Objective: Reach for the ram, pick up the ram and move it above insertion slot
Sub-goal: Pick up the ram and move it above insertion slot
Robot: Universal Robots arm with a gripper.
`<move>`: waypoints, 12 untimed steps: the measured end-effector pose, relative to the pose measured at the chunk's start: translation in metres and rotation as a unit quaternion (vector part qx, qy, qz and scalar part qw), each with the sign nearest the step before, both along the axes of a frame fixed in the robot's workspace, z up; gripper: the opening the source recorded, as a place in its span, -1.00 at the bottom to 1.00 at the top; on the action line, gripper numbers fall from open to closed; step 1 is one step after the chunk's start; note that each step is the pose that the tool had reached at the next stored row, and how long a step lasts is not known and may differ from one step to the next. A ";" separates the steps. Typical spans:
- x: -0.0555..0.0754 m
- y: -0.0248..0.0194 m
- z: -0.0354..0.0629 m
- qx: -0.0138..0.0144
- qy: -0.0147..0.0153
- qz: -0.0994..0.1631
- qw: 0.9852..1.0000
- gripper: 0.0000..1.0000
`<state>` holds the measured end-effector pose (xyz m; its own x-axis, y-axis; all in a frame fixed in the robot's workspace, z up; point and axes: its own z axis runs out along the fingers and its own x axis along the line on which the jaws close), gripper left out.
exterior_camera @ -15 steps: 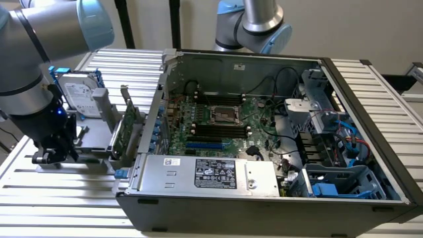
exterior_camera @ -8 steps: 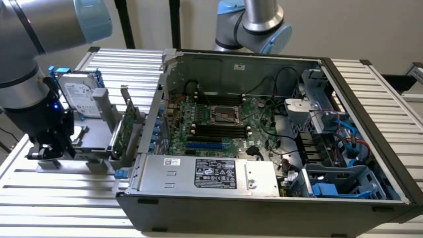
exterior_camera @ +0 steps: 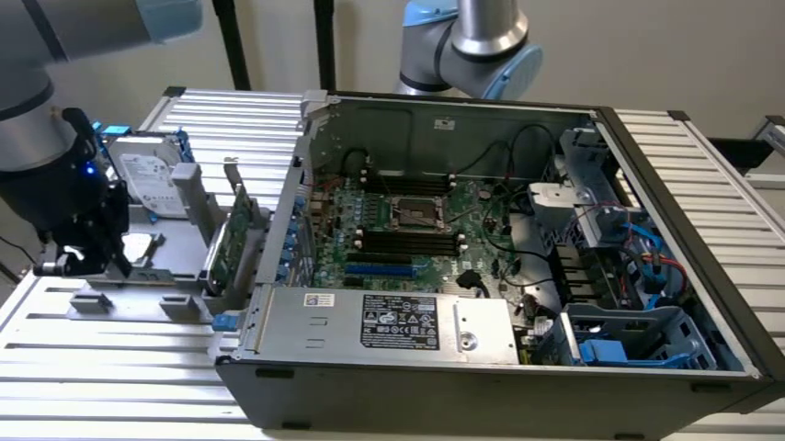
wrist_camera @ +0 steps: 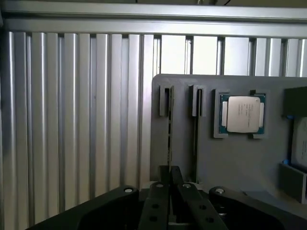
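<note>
1. Nearest the lens, the gripper (wrist_camera: 170,173) is being held over the grey tray (wrist_camera: 240,163); its jaws are shut.
2. The ram (wrist_camera: 169,134) is being seen edge-up in the jaws above a tray slot, nine o'clock of the computer case (exterior_camera: 491,390).
3. It is being judged light, stiff, fragile; best pinched across its upper edge.

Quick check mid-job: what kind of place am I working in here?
Probably a robotics lab bench for PC assembly: an open computer case with its motherboard exposed, a grey fixture holding a processor, and a slatted aluminium table.
</note>
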<state>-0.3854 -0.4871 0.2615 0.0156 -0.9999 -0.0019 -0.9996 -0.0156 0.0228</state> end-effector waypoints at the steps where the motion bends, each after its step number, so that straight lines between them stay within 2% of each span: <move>1: 0.003 0.0000 0.0046 0.000 0.000 0.000 1.000 -0.73; 5: 0.018 -0.0001 0.0227 0.001 0.000 0.000 1.000 -0.73; 12: 0.050 -0.0002 0.0534 0.004 0.000 0.000 1.000 -0.73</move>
<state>-0.3359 -0.4873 0.3149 0.0155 -0.9998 -0.0095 -0.9996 -0.0158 0.0228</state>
